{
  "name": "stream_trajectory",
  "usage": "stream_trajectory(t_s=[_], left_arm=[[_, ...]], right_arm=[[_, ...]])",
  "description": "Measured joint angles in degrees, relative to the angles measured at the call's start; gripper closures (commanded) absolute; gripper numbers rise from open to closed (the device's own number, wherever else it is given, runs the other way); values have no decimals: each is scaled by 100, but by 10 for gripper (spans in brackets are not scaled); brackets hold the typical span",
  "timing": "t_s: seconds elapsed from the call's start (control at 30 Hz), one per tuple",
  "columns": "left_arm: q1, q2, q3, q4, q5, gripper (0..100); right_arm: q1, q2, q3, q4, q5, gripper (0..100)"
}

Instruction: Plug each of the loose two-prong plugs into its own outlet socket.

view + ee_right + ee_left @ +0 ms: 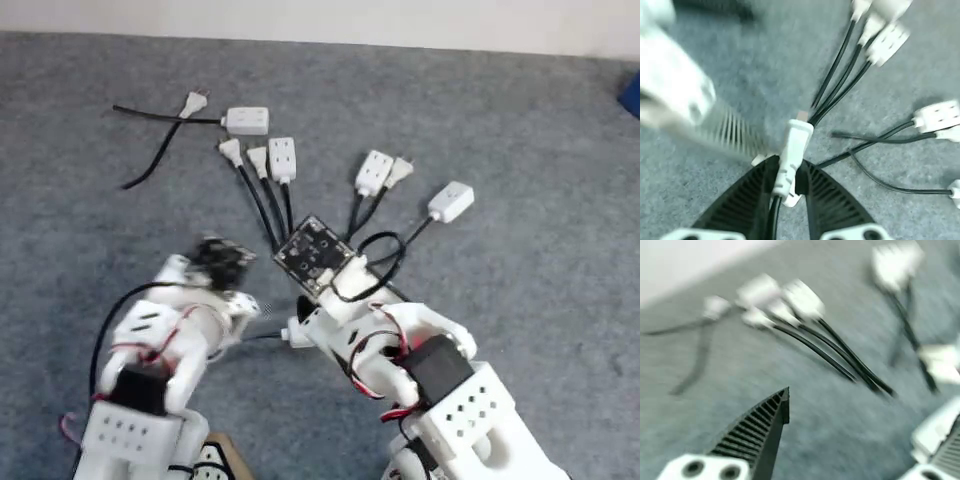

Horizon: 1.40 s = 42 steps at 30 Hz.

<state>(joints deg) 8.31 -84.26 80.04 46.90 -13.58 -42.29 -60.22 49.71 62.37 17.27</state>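
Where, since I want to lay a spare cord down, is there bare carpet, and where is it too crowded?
Bare carpet lies right of the lone socket, and between the loose black cord and the left arm. Crowded: the middle, where plugs and sockets fan out on black cords ahead of the right gripper, shut on a plug.

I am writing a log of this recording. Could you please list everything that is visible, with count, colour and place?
sockets: four, white, spread over the far part of the carpet
loose plugs: four, white, lying beside the sockets
held plug: one, white, near the cable bundle
cables: several, black, running from the plugs and sockets
carpet: one, grey, under everything
arms: two, white, near edge
left gripper: black fingers, open, above the carpet
right gripper: black fingers, shut on the held plug
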Motion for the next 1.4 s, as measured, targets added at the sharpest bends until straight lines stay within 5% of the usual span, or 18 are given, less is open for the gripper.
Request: stream_trajectory(t_s=[0.5, 0.97, 1.4], left_arm=[[-563, -9, 0, -79, -70, 533], [-563, -9, 0, -202, -70, 533], [-334, -70, 0, -308, -53, 534]], right_arm=[[44, 343, 1204, -510, 35, 992], [-607, 352, 958, -510, -132, 992], [-264, 431, 176, -387, -193, 992]])
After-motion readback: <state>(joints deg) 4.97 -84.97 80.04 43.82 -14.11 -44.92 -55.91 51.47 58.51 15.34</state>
